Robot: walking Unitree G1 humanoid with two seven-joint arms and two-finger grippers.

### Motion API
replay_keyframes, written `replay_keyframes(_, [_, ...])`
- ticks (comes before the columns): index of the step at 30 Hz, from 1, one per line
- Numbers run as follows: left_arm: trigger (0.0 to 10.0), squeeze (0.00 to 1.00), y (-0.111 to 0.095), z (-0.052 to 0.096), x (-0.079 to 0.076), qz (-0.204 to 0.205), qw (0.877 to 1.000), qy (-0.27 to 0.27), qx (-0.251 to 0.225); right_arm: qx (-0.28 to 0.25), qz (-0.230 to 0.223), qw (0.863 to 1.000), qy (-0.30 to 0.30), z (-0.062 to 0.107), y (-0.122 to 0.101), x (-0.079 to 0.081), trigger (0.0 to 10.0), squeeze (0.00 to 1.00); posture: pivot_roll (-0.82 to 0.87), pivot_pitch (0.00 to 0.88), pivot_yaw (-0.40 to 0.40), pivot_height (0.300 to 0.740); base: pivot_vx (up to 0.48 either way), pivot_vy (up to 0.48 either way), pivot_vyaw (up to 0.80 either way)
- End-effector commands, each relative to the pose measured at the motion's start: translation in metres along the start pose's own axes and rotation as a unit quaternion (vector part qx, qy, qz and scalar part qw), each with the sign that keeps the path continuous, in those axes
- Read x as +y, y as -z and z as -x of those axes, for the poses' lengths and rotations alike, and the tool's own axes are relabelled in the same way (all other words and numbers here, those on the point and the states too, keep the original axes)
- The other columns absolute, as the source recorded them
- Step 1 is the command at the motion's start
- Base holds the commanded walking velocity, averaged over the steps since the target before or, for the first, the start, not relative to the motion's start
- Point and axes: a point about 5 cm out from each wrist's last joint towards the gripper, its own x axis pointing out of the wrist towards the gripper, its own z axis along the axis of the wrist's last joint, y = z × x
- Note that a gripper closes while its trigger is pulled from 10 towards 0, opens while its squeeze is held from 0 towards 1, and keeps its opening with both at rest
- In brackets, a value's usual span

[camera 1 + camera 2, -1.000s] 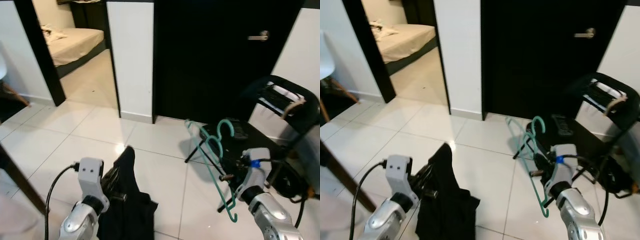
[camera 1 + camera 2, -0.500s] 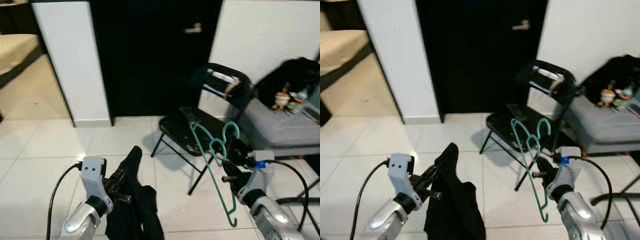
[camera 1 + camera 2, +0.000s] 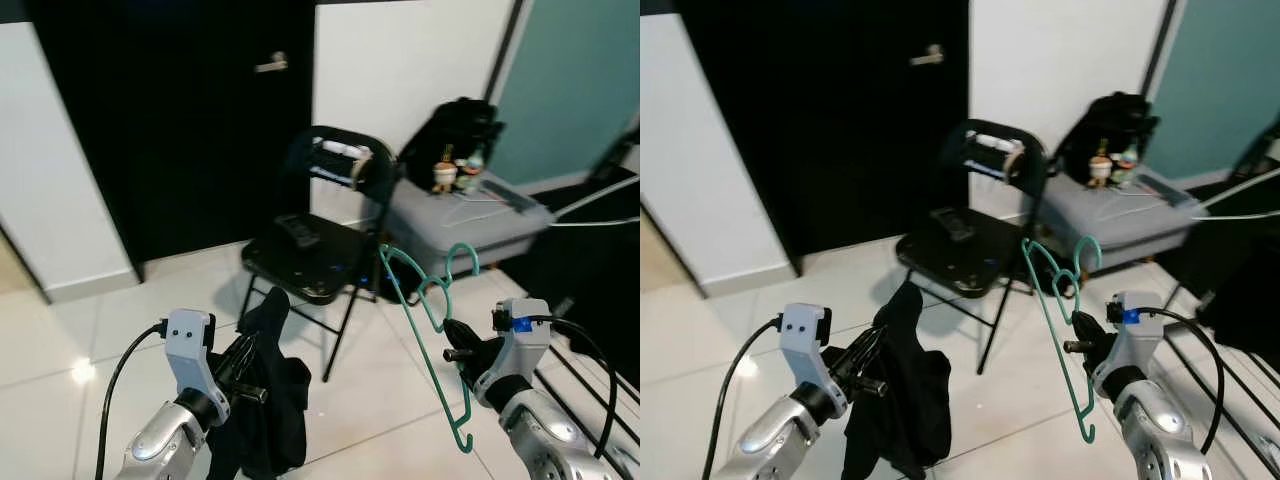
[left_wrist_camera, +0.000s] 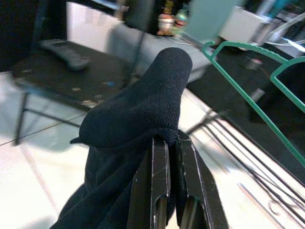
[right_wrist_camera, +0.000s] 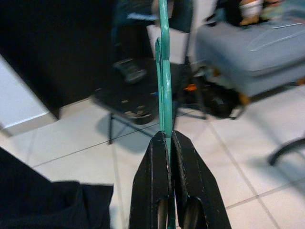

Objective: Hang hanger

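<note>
My right gripper (image 3: 450, 342) is shut on a green plastic hanger (image 3: 428, 322), held upright at the lower right with its hook on top. In the right wrist view the hanger (image 5: 164, 81) rises edge-on from between the shut fingers (image 5: 153, 181). My left gripper (image 3: 252, 372) at the lower left is shut on a black garment (image 3: 268, 400) that droops below it. In the left wrist view the fingers (image 4: 162, 191) pinch a fold of the garment (image 4: 138, 114), and the hanger (image 4: 257, 86) shows beyond.
A black folding chair (image 3: 315, 245) with a remote on its seat stands ahead by a black door (image 3: 180, 110). To its right are a grey case (image 3: 470, 215) with small items and a black bag (image 3: 455, 130). Dark rails (image 3: 590, 385) lie at the right.
The camera has swung to the right: the doorway and bed have left the picture, and the chair has moved left, and the grey case and bag have come in. Both grippers keep their holds.
</note>
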Motion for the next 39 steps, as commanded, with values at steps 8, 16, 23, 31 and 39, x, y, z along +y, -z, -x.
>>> replay_keyframes(8, [10.0, 0.00, -0.0077, -0.0014, -0.0001, 0.006, 1.000, 0.007, -0.011, -0.005, -0.015, 1.000, -0.003, -0.0007, -0.0036, 0.0009, 10.0, 0.00, -0.08, 0.000, 0.008, 0.740, 0.000, 0.000, -0.79])
replay_keyframes(16, [10.0, 0.00, -0.0076, -0.0022, -0.0002, 0.008, 1.000, 0.007, -0.011, -0.004, -0.016, 1.000, -0.004, -0.0010, -0.0041, -0.0001, 10.0, 0.00, -0.08, 0.000, 0.003, 0.740, 0.000, 0.000, -0.79])
replay_keyframes(23, [10.0, 0.00, -0.0074, -0.0027, 0.0001, 0.010, 1.000, 0.006, -0.011, -0.004, -0.017, 1.000, -0.004, -0.0014, -0.0042, -0.0004, 10.0, 0.00, -0.10, 0.000, 0.008, 0.740, 0.000, 0.000, -0.79])
replay_keyframes(31, [10.0, 0.00, -0.0067, -0.0036, 0.0006, 0.012, 1.000, 0.008, -0.009, -0.004, -0.018, 1.000, -0.003, -0.0021, -0.0039, -0.0008, 10.0, 0.00, -0.10, 0.000, 0.009, 0.740, 0.000, 0.000, -0.79])
replay_keyframes(39, [10.0, 0.00, -0.0032, -0.0037, -0.0003, 0.020, 1.000, 0.015, -0.003, 0.001, -0.018, 1.000, -0.007, -0.0024, -0.0014, -0.0015, 10.0, 0.00, -0.11, 0.000, 0.007, 0.740, 0.000, 0.000, -0.79])
